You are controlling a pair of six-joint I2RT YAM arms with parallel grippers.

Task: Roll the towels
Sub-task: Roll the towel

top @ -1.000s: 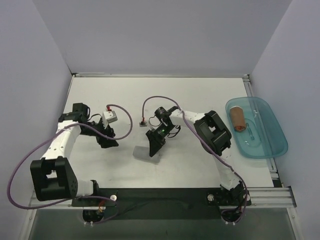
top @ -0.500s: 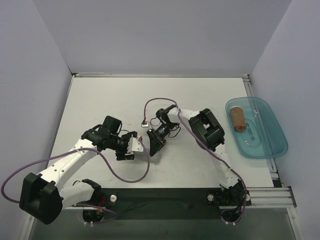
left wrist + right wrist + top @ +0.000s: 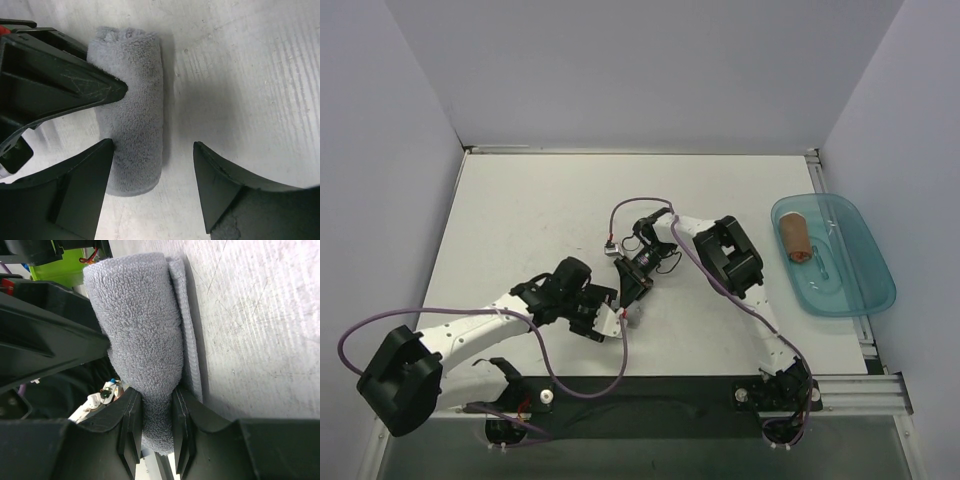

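- The left pincer [image 3: 152, 146] stands wide open, low over the worktop [image 3: 520, 200], near the middle of its front half.
- The left pincer's jaws straddle the near end of the grey towel [image 3: 135, 115]. One finger [image 3: 75, 195] lies just against the roll's side. The other finger [image 3: 235, 195] stands apart from it, over bare worktop.
- The left pincer holds nothing.
- The grey towel is rolled into a tight cylinder and lies on the worktop between the two pincers. In the overhead view both arms hide almost all of it.
- The right pincer [image 3: 156, 415] is drawn narrow and clamps one end of the grey roll. The terry cloth is visibly squeezed in between its two fingers.
- In the right wrist view, a flat strip of the same cloth lies on the worktop alongside the roll.
- In the left wrist view, a black finger of the right pincer presses against the roll's flank at its far half.
- The rust-brown towel [image 3: 794, 238] is rolled up and lies inside the teal tray [image 3: 860, 285], towards its left side.
- The tray sits at the worktop's right edge, well apart from both pincers.
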